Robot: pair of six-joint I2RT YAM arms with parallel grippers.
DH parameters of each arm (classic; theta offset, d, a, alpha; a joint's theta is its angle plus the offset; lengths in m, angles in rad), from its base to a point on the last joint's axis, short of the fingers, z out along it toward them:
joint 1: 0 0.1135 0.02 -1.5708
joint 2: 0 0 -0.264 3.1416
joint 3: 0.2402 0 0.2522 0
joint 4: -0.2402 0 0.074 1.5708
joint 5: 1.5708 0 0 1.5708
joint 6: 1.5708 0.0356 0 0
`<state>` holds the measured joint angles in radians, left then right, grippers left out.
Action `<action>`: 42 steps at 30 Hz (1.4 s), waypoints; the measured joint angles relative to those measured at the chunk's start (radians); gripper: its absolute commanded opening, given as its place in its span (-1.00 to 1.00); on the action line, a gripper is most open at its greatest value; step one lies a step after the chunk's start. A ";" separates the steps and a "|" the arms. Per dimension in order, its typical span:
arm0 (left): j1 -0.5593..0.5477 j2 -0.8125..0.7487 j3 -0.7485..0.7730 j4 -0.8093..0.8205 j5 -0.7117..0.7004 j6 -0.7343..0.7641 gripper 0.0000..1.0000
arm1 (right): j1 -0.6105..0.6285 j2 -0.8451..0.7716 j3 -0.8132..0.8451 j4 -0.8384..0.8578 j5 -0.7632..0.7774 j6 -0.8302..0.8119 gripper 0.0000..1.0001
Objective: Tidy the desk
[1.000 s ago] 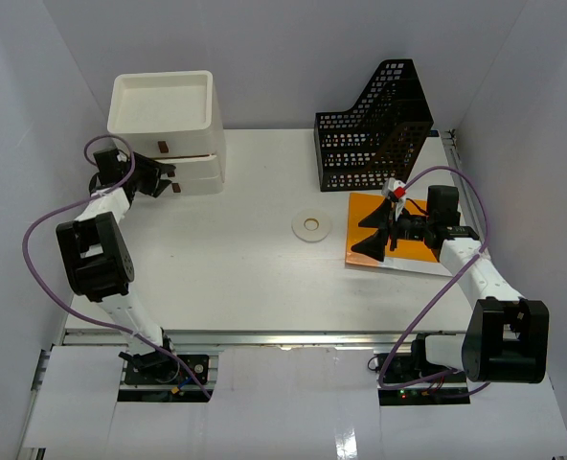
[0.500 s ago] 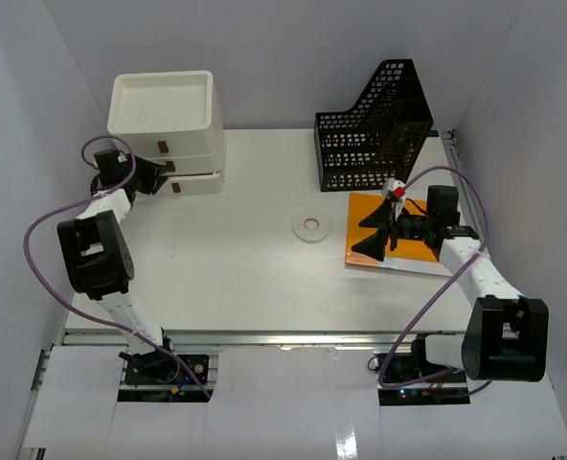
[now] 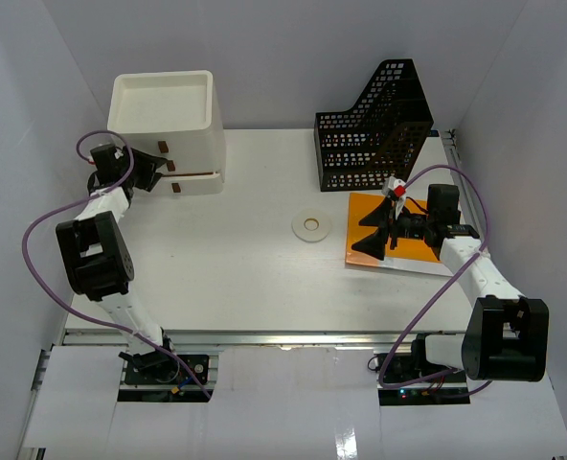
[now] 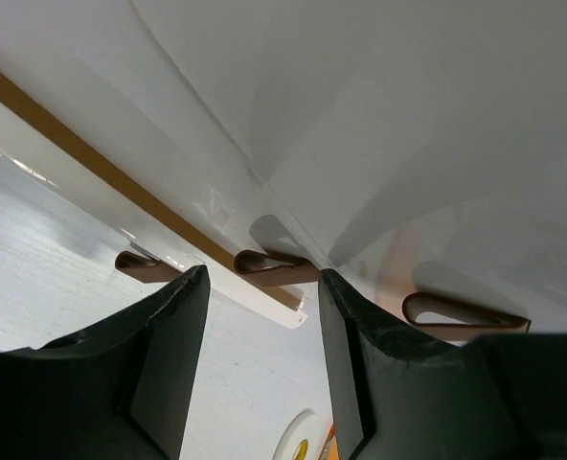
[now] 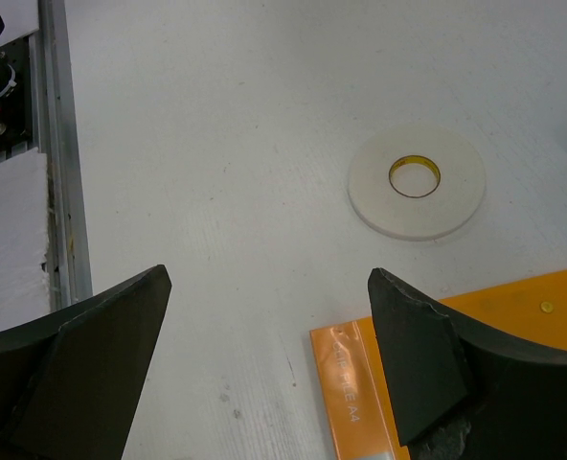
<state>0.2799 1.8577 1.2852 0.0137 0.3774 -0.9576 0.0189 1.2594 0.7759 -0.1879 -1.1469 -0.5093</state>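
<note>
The white plastic three-drawer box [image 3: 183, 134] is standing right against the left gripper [image 4: 261, 280], blocking the way forward. Its brown loop handles [image 4: 274, 266] are jutting out, one sitting in line with the gap between the spread fingers and others just to either side. Ahead of the right gripper [image 5: 269, 278], bare white worktop [image 5: 216, 125] is stretching free, with only a flat white tape roll [image 5: 418, 182] lying ahead, slightly right. A thin orange plastic folder [image 5: 351, 402] is lying beneath it. A black mesh file rack [image 3: 374, 129] is standing near on its right, walling off that side.
</note>
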 measured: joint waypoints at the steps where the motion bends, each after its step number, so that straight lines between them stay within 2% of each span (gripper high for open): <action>1: 0.000 -0.004 -0.008 0.006 0.000 0.003 0.22 | 0.000 0.000 0.000 0.000 0.000 0.000 0.80; 8: 0.010 -0.126 -0.201 0.057 0.003 0.014 0.25 | 0.000 0.000 0.000 -0.006 0.000 -0.001 0.80; 13: 0.013 -0.133 -0.219 0.058 0.002 0.011 0.26 | 0.000 0.000 0.000 -0.008 0.000 -0.001 0.80; 34: 0.014 0.137 -0.004 -0.007 -0.044 -0.022 0.28 | -0.034 0.019 0.001 -0.024 0.007 -0.017 0.80; 36: 0.018 0.148 0.013 -0.026 -0.033 -0.027 0.21 | -0.034 0.019 0.001 -0.024 0.008 -0.018 0.81; 42: 0.019 0.151 0.028 -0.036 -0.028 -0.045 -0.29 | -0.037 0.023 0.001 -0.024 0.008 -0.018 0.80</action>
<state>0.2986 2.0084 1.3127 -0.0224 0.3493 -1.0030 -0.0177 1.2825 0.7765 -0.2119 -1.1393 -0.5278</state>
